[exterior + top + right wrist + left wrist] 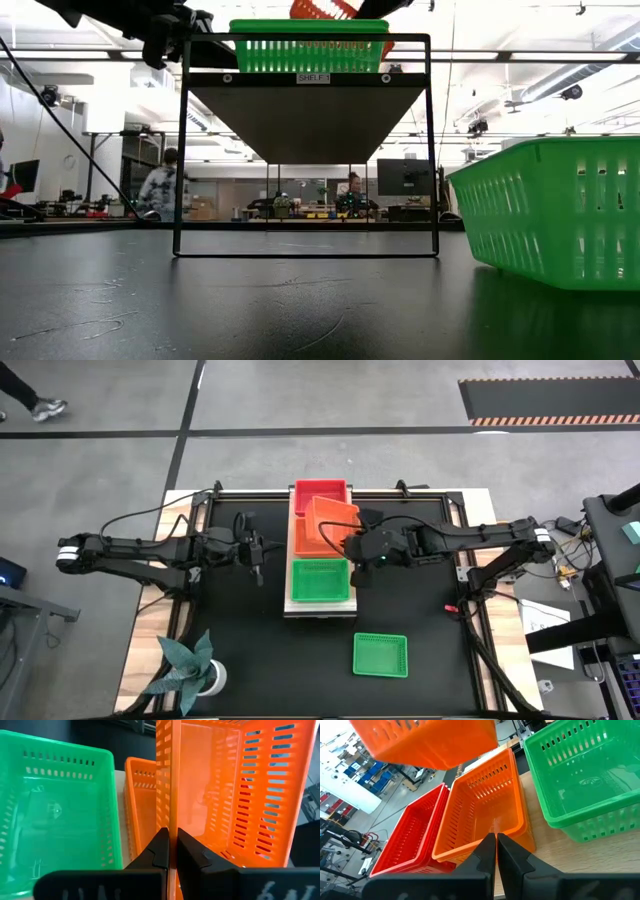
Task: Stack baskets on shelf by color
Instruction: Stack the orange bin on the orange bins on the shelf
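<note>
The right gripper (170, 847) pinches the wall of an orange basket (333, 515), tilted above the shelf's (320, 609) middle orange basket (485, 807), seemingly clear of it, while the left gripper (496, 851), empty and closed, waits beside the shelf.

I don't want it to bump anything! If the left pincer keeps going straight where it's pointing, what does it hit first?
Probably the orange basket on the shelf. The shut left pincer points at its near wall, though how far off is hard to judge.
</note>
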### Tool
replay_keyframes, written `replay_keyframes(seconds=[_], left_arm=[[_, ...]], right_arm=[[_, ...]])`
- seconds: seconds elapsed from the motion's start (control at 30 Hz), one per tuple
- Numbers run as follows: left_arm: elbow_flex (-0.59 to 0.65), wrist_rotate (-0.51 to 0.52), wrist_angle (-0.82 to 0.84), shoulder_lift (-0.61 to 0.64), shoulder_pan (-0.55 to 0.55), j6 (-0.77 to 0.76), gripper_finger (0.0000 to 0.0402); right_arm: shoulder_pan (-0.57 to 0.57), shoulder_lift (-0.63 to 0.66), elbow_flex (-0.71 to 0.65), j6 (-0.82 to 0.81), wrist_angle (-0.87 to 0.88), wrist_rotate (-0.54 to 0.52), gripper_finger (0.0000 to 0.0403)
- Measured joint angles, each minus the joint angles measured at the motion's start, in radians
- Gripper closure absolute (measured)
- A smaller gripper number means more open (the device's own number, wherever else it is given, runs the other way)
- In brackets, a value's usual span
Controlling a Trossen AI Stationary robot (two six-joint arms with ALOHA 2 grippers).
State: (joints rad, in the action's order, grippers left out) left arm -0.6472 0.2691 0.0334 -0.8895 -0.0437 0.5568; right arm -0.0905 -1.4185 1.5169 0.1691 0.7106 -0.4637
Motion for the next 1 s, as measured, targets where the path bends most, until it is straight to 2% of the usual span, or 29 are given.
replay_keyframes(seconds=[0.77,1.0], left_arm=[[0.0,0.0,0.001,0.0,0.0,0.0,0.0402],[0.0,0.0,0.002,0.0,0.0,0.0,0.0402]], right_arm=[[0.021,-0.033,0.0,-0.02,-0.013,-0.001,0.0384],[0.026,-0.078,0.0,-0.01,-0.015,-0.009,0.0364]])
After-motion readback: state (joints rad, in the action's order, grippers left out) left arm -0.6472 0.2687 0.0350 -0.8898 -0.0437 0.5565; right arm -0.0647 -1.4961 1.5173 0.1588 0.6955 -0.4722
